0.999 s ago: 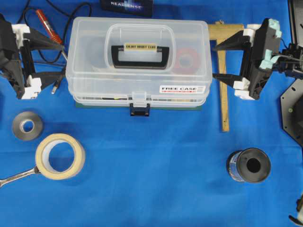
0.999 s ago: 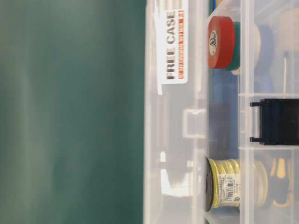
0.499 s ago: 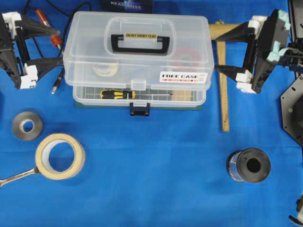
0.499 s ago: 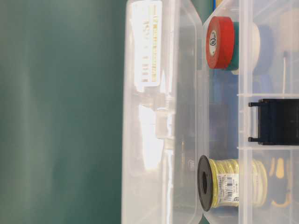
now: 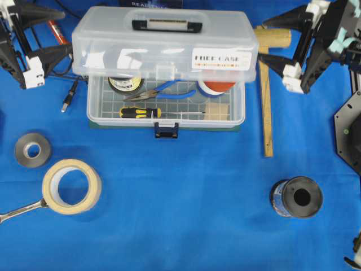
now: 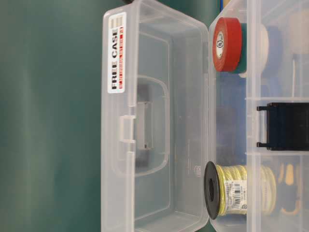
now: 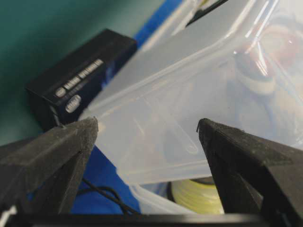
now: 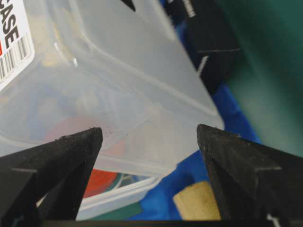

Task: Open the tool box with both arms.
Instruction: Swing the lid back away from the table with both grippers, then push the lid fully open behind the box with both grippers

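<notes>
- At the far middle of the blue cloth [image 5: 186,226] sits the tool box [image 5: 166,110], its clear lid [image 5: 163,42] swung up and back, the dark blue latch [image 5: 167,131] hanging free.
- Inside the tool box lie blue-handled pliers [image 5: 169,90] and a screwdriver [image 5: 141,112].
- Left of the tool box, the left gripper [image 5: 53,31] stands spread, grasping nothing.
- Right of it, the right gripper [image 5: 271,39] is likewise spread wide and empty.

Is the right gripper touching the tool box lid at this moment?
Cannot tell. Overhead, the right gripper has its jaws spread right at the end of the tool box lid, with neither gap nor contact plain.
</notes>
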Motion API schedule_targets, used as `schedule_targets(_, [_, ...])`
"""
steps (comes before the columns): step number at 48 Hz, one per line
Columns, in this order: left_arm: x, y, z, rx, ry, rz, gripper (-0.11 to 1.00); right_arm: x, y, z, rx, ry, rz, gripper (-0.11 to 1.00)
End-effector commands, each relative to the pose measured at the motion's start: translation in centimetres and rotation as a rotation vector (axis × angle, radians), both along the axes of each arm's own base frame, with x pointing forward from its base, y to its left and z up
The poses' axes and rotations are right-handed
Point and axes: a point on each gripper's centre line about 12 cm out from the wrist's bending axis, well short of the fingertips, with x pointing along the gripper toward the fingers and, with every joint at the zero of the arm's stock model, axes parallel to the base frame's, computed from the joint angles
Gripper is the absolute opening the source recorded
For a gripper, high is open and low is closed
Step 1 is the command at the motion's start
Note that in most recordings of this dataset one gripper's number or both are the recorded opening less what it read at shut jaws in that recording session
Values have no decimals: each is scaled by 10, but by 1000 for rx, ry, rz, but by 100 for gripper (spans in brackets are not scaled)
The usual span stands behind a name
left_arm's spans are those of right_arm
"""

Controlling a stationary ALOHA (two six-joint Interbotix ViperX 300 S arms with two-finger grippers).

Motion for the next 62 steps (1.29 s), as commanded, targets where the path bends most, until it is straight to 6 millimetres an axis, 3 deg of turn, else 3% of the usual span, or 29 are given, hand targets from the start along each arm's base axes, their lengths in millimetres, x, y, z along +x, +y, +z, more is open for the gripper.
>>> schedule_targets(1, [9,3,22,52,-68,-8,89,13,-6,31,-40,-103,-4,84])
schedule_targets(43, [-6,30,28,132,-76,113,89,3,-39,28,-40,-92,-127,84])
schedule_targets(62, [12,58,8,82,15,159,89,-3,-49,29,-43,-92,-168,84])
